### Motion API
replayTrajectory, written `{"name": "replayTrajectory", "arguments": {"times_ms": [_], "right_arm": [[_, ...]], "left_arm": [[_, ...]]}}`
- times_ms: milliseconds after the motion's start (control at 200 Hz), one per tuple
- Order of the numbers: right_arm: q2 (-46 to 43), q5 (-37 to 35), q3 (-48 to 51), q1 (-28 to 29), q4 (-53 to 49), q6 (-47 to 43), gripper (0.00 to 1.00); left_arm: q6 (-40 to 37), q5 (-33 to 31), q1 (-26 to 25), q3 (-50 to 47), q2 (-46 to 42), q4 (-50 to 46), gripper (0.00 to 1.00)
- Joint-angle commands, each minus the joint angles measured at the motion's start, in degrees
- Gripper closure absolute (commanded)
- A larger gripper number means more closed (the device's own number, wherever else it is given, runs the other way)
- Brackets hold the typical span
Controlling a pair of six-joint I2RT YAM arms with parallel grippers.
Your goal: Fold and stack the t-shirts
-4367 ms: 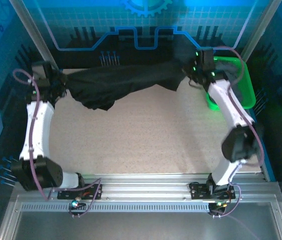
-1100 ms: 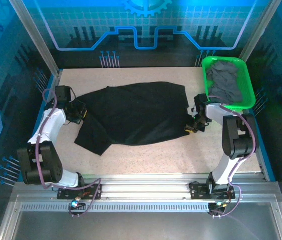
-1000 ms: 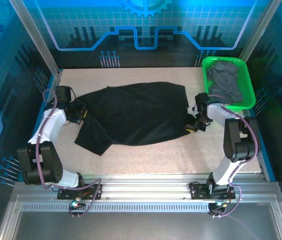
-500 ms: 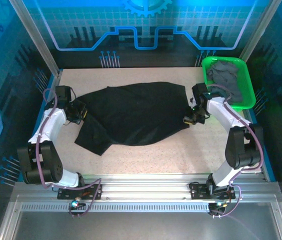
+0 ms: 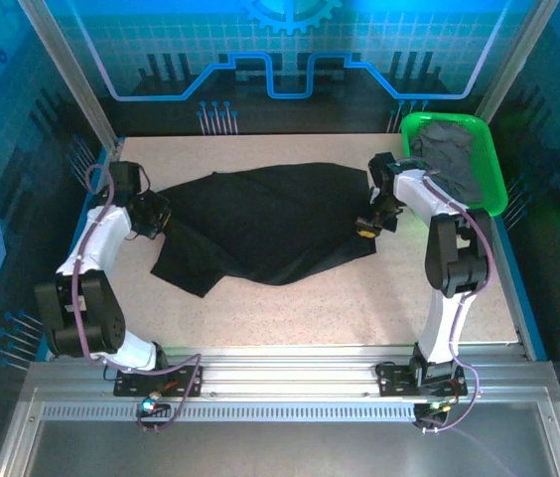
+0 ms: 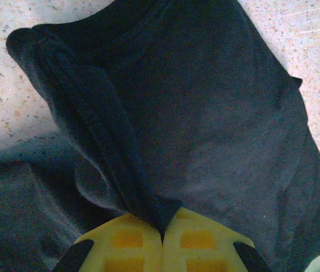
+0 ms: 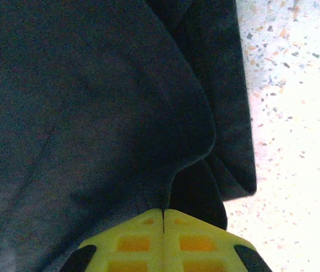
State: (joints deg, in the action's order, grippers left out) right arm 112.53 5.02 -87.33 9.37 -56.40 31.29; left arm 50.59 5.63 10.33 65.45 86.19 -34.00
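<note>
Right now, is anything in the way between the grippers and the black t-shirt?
Nothing visible is. The left gripper is shut on the black t-shirt's left end, and the right gripper is shut on its right end.

Black on speckled beige
Plain black t-shirt [image 5: 270, 224]; table [image 5: 310, 308] pale beige flecked brown; at two o'clock, bright green basket [image 5: 499, 179] with dark grey t-shirts [image 5: 449, 164]; left gripper [image 6: 163, 233] and right gripper [image 7: 164, 214] yellow-fingered, arms [image 5: 86, 248] white

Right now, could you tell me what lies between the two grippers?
The black t-shirt, spread from left gripper to right gripper, in the top view.
</note>
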Motion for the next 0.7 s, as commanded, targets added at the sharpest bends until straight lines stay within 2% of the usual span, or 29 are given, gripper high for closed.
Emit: {"name": "replayTrajectory", "arguments": {"times_ms": [0,295,530,695], "right_arm": [[2.69,-0.30,-2.56,0.31,-2.22,1.04,1.00],[6.25,-2.29,-0.23,-1.05,0.27,1.18,1.00],[7.89,-1.66,-2.15,-2.85,0.23,0.11,1.00],[6.19,0.23,-3.73,-5.34,-1.51,0.63,0.78]], "left_arm": [[-1.76,-1.47,-0.13,1.02,0.58,-0.97,1.00],[-2.47,-2.02,-0.13,0.64,0.69,-1.16,1.00],[-2.73,-1.59,-0.14,0.55,1.26,-1.03,1.00],[-2.64,-0.56,-0.20,-0.05,1.43,-0.69,1.00]]}}
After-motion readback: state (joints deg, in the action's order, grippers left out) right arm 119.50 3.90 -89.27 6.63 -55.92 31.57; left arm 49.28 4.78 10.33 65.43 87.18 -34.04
